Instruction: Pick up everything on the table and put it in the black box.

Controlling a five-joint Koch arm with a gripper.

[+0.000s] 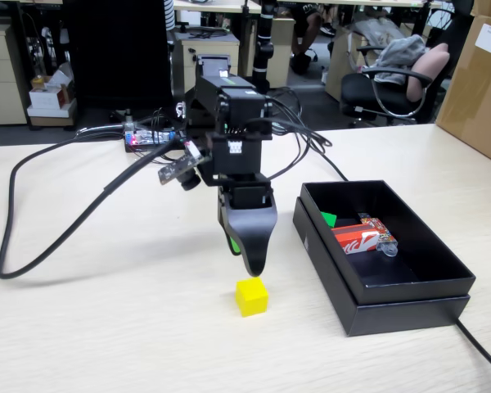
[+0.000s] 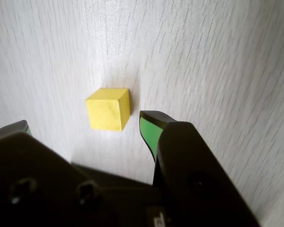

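Note:
A small yellow cube [image 1: 251,296] [image 2: 109,109] lies on the pale wood-grain table [image 1: 98,327], left of the black box [image 1: 405,314]. My gripper [image 1: 251,268] [image 2: 86,122] hangs just above and slightly behind the cube. It is open, its green-padded fingers [image 2: 148,132] spread wider than the cube, with nothing between them. Inside the box lie a green cube [image 1: 328,219] and a flat red packet [image 1: 353,241] with a white swirl.
A small colourful wrapped item [image 1: 376,226] also lies in the box. A thick black cable [image 1: 65,229] loops over the table's left half, and another cable [image 1: 483,352] runs off by the box's near right corner. A brown carton [image 1: 479,78] stands at far right.

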